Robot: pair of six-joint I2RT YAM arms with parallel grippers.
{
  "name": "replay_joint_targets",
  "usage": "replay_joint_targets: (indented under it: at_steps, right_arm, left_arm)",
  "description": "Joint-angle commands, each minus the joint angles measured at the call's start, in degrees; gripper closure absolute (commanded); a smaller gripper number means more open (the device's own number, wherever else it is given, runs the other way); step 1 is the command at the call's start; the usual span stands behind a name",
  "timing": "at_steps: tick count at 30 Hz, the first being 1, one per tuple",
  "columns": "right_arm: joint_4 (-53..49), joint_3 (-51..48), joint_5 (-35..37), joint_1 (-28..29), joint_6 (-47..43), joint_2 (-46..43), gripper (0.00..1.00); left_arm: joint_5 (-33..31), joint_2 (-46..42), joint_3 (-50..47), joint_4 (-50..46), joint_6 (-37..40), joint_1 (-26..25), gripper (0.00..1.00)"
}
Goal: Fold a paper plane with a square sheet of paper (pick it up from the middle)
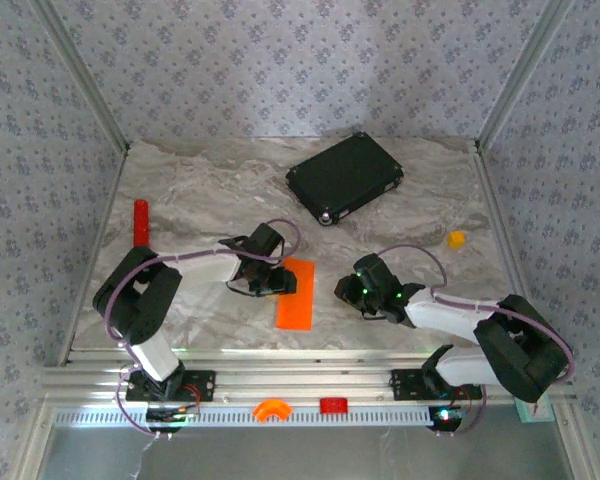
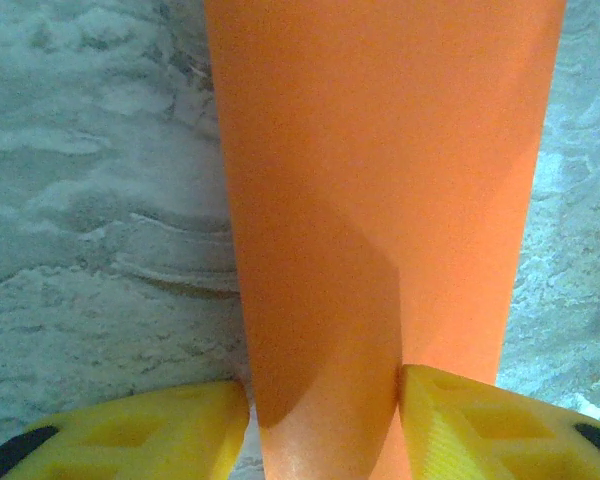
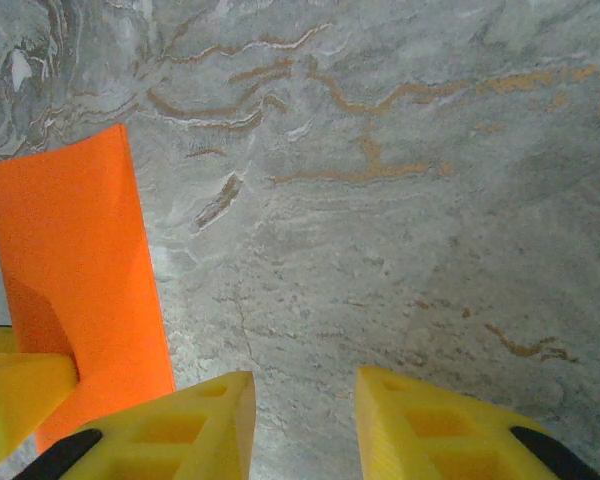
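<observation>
The left tool (image 2: 323, 400) stands part open at one long edge of the folded orange paper (image 1: 296, 293), which lies mid-tabletop (image 1: 210, 190) between the two arms. The right tool (image 3: 305, 405) hangs spread over bare stone just beside it.

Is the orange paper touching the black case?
Apart. The top view shows the orange paper lying nearer the arms than the black case, with a stretch of bare table between them.
</observation>
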Motion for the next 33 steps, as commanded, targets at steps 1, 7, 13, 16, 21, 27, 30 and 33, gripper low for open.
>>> replay_joint_targets:
  at_steps: [1, 7, 13, 16, 21, 27, 30, 33]
  right_arm:
    - [-0.3, 1.4, -0.3, 0.3, -0.1, 0.7, 0.66]
    - [-0.1, 1.4, -0.5, 0.4, -0.1, 0.9, 0.66]
    - [-0.1, 1.3, -0.5, 0.4, -0.2, 0.7, 0.67]
    - [-0.1, 1.3, -0.5, 0.4, -0.2, 0.7, 0.67]
    - [0.9, 1.3, -1.1, 0.4, -0.7, 0.7, 0.67]
    - [3.7, 2.4, -2.9, 1.2, -2.2, 1.7, 0.66]
    - [4.8, 3.7, -4.7, 1.8, -3.2, 3.5, 0.67]
    - [5.0, 6.0, -5.4, 3.2, -3.8, 6.1, 0.70]
  left_arm:
    - [-8.7, 6.7, -2.9, 0.5, 1.5, -0.2, 0.49]
    - [-8.6, 6.7, -2.4, 0.5, 2.3, -1.0, 0.48]
    - [-8.2, 7.2, -2.2, 0.9, 2.3, -1.1, 0.48]
    - [-8.1, 7.2, -2.2, 1.0, 2.4, -1.1, 0.48]
    - [-8.0, 7.2, -2.1, 0.9, 2.3, -1.2, 0.48]
    - [-8.0, 7.3, -1.9, 0.8, 2.2, -1.1, 0.48]
    - [-7.9, 7.3, -1.9, 0.7, 2.2, -1.2, 0.48]
    - [-8.0, 7.4, -1.7, 0.4, 2.3, -1.1, 0.48]
